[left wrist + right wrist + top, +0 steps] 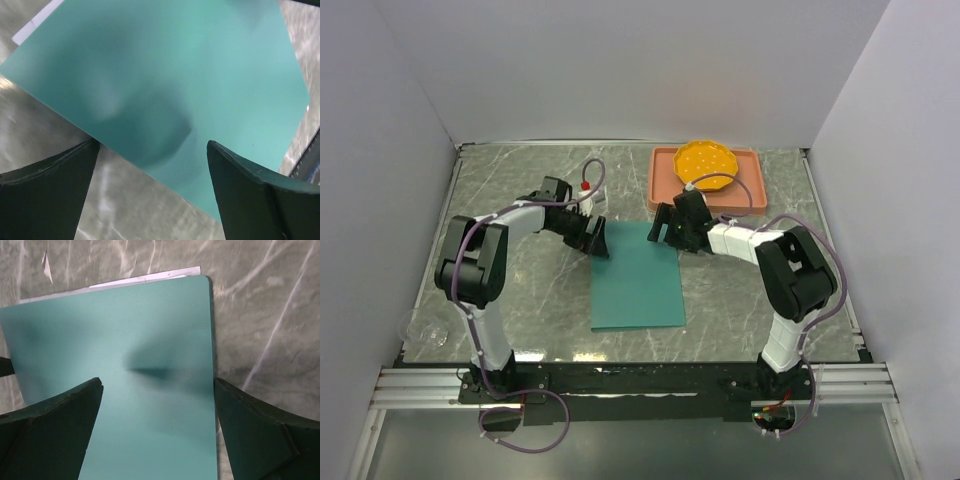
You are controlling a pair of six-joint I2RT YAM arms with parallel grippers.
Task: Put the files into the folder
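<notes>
The teal-green folder (638, 277) lies closed and flat on the grey marble table. White paper files show only as a thin edge sticking out past the folder's far side in the right wrist view (145, 278) and at a corner in the left wrist view (37, 22). My left gripper (599, 240) is open, hovering over the folder's far left corner (165, 75). My right gripper (665, 228) is open, hovering over the folder's far right corner (150, 365). Neither holds anything.
A salmon-pink tray (665, 185) with an orange fluted dish (707, 160) stands at the back right, just behind the right gripper. A small red-topped object (586, 185) sits behind the left gripper. A clear glass thing (425, 333) lies at the near left.
</notes>
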